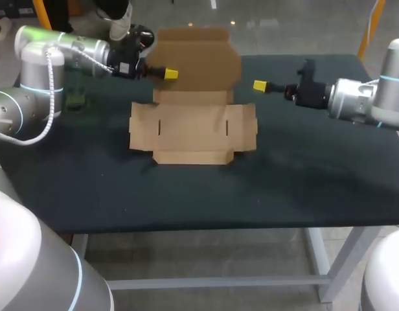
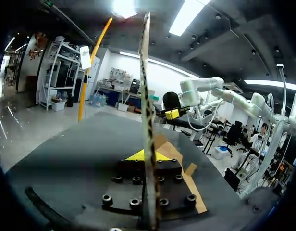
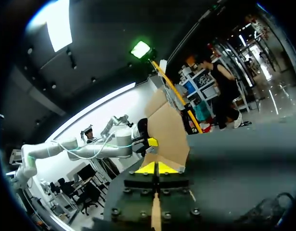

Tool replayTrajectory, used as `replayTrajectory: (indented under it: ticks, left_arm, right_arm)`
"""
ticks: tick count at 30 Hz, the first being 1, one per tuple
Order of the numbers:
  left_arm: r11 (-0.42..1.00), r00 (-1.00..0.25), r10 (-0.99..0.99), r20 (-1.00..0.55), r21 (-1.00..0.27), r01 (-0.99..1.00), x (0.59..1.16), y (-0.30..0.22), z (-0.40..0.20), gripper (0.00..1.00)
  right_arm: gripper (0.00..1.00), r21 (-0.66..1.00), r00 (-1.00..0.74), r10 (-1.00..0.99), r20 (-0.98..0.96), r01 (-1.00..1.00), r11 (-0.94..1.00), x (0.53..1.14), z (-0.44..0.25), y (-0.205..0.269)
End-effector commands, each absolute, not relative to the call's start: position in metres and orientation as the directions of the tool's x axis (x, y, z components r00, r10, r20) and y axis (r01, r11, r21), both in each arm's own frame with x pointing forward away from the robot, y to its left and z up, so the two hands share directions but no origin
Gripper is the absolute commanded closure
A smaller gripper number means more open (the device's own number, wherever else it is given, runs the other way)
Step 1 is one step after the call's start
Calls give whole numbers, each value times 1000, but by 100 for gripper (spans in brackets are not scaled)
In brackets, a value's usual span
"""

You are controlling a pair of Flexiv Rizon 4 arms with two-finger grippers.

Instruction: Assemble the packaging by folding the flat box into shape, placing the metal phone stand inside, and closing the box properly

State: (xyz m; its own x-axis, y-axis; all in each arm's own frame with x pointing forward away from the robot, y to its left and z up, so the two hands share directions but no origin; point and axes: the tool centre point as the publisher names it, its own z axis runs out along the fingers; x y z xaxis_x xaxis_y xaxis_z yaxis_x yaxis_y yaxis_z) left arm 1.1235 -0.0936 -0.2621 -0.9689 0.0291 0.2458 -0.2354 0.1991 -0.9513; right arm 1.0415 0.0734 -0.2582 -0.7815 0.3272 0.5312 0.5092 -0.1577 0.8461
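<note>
Flat at ctr of table [image 1: 186, 194]: box [image 1: 190, 126], base and side panels unfolded, only the lid flap [image 1: 196, 55] stood up at 12 o'clock of the base. Upright because pinched near its 9 o'clock edge by L gripper [image 1: 170, 74], tips closed on the card from both faces; shows edge-on between the yellow tips in L wrist view. Prob. held so to crease the rear hinge and start giving the box shape. Early folding stage by the look of it, nothing inside yet. Reaching in from 9–10 o'clock w/ L arm [image 1: 63, 48], wrist approx level, fingers pointing toward 3 o'clock, up off the table rather than on it. Hovering off the flap at its 3 o'clock: R gripper [image 1: 260, 85], tips pressed together, nothing visibly held, clear gap to the card. Fingers aimed at 9 o'clock, R arm [image 1: 361, 100] stretched in low and level from the 3 o'clock side. Looks placed to take or brace the flap's opposite edge, but only a guess. Under L arm, approx 9 o'clock of the box and well apart: small dark object [image 1: 75, 100], poss. the phone stand, too dim to say.
</note>
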Motion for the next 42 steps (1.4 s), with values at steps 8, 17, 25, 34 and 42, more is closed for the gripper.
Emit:
replayTrajectory:
  ticks: [8, 17, 25, 34, 42]
  left_arm:
    - [219, -973, 42, 227, -952, -213, 1131, -99, -251, 100]
    - [239, -973, 30, 227, -947, -214, 1130, -100, -249, 100]
    - [239, -973, 30, 227, -947, -214, 1130, -100, -249, 100]
    - [239, -974, 30, 223, -948, -210, 1128, -100, -247, 100]
    - [228, -988, -37, 152, -961, -157, 1108, -102, -233, 100]
  right_arm:
    - [100, 834, -678, 511, 528, 527, -163, 1009, -250, 66]
    - [100, 804, -608, 560, 562, 561, -199, 1008, -250, 67]
    - [100, 804, -608, 560, 562, 561, -199, 1008, -250, 67]
    - [100, 850, -677, 554, 485, 514, -116, 994, -255, 82]
    - [100, 922, -731, 607, 312, 386, -9, 949, -256, 68]
